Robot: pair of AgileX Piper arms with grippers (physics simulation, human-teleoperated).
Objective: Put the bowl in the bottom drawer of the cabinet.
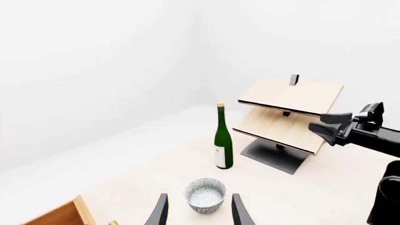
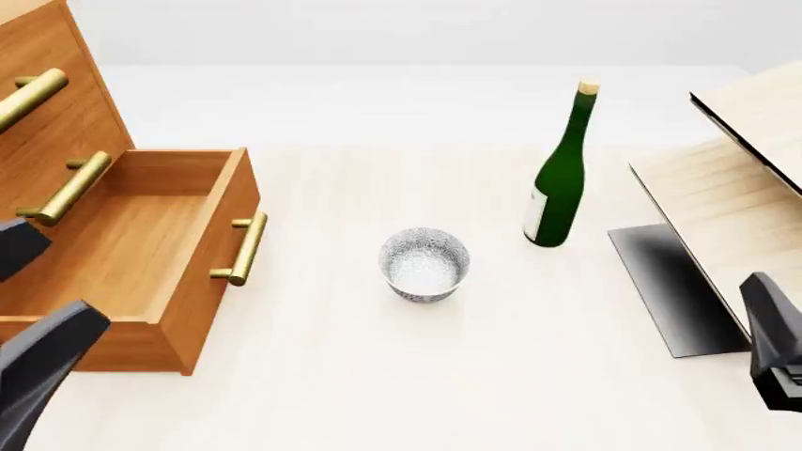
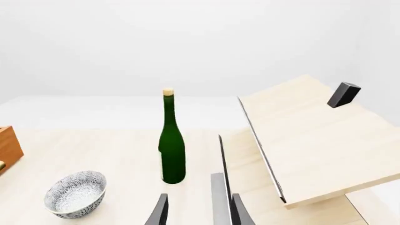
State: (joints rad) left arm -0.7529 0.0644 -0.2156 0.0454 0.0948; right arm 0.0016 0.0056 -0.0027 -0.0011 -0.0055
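White walls and a pale wooden table (image 2: 376, 395) frame the scene. On that table, near its middle, the bowl (image 2: 425, 264) sits upright and free of either gripper. Just to its left the bottom drawer (image 2: 138, 258) stands pulled out of the cabinet (image 2: 51, 122), its brass handle (image 2: 242, 249) facing the bowl. On the bowl's right, a little farther back, a green bottle (image 2: 562, 174) stands upright, and beyond that a light-wood shelf stand (image 2: 739, 178) on a black base. In the left wrist view the left gripper (image 1: 198, 213) hovers with fingers spread wide on either side of the bowl. The right gripper (image 3: 198, 213) is likewise spread and holds nothing, near the stand.
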